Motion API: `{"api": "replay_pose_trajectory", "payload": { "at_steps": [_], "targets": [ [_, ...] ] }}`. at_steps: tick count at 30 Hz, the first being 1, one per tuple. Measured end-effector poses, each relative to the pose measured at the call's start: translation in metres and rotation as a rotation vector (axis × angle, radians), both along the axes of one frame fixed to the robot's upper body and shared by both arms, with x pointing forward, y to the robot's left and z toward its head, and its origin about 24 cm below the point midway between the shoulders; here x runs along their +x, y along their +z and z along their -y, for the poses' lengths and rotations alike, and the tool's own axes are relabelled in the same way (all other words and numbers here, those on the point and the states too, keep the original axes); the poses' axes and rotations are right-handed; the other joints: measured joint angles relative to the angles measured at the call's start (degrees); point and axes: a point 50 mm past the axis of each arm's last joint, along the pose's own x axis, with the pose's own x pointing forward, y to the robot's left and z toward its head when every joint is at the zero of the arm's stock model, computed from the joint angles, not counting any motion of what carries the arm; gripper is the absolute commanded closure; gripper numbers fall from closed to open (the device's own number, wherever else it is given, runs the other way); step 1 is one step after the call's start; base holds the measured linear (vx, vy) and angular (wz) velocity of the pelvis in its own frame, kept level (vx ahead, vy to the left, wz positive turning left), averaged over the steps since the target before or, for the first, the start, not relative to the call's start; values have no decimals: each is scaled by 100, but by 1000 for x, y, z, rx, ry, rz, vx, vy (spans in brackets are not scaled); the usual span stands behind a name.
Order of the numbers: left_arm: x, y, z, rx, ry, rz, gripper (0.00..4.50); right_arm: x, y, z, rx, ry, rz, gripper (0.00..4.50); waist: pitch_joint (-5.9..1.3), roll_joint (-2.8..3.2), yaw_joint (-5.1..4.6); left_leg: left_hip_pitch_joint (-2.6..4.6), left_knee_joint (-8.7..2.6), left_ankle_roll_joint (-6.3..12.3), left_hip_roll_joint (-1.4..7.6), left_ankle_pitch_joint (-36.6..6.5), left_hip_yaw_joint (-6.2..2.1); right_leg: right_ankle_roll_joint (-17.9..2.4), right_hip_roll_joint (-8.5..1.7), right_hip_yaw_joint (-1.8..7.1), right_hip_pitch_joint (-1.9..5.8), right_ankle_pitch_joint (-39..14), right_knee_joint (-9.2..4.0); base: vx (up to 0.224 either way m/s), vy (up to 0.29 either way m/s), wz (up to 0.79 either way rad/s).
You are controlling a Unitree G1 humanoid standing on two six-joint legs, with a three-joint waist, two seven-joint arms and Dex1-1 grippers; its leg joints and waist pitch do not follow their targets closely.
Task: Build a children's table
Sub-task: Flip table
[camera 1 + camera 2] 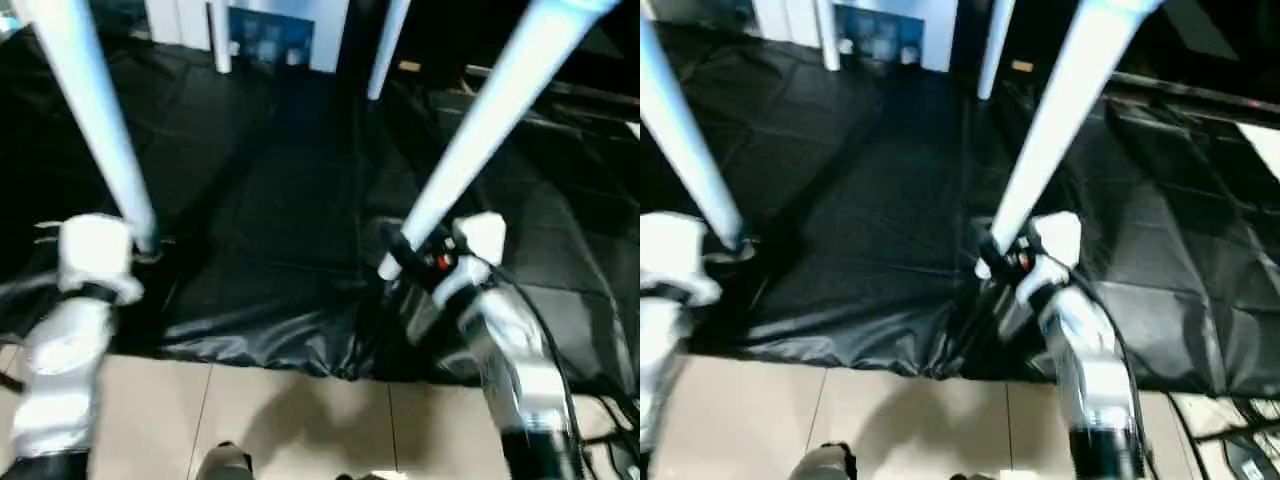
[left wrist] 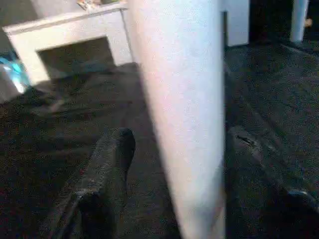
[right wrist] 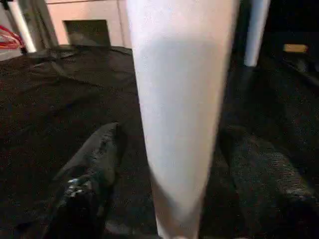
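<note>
Basically L gripper (image 1: 143, 243) + R gripper (image 1: 392, 262) each clamp white leg (image 1: 95, 110); no legible writing.

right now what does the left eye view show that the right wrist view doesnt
Left eye view alone: both silver forearms, the left tool at the bottom of the left leg, beige floor tiles in front of the black sheet. Right wrist view alone: the right tool's two black fingers either side of the right leg, close up. Both: that leg, the sheet, a far leg.
</note>
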Motion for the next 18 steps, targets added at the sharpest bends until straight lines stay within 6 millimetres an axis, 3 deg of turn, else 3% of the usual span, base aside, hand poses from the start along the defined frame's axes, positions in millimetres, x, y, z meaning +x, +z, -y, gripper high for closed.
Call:
{"api": "replay_pose_trajectory", "payload": {
  "at_steps": [4,8,13,18],
  "targets": [
    [-24,5,-4,-21,6,33,90,-18,-4,8,-12,-60,-24,95,21,43,16,46,2,-6,-1,2,-1,3,0,6,38,4,4,0,0,0],
    [-37,9,9,-74,-39,56,90,-29,3,11,-19,-89,-2,95,23,104,86,84,-17,-13,-4,4,-1,8,0,16,65,22,3,0,0,0],
    [-57,0,37,-196,-54,-8,90,-59,-6,18,-40,-113,-39,95,-50,254,231,124,-15,-14,-15,4,-2,27,0,40,108,17,-2,0,0,0],
    [-65,-6,48,-183,-1,-41,90,-65,-8,10,-27,-105,-51,95,-121,367,299,172,-33,-15,-15,4,-6,56,42,102,117,8,1,0,0,0]
  ]
}}
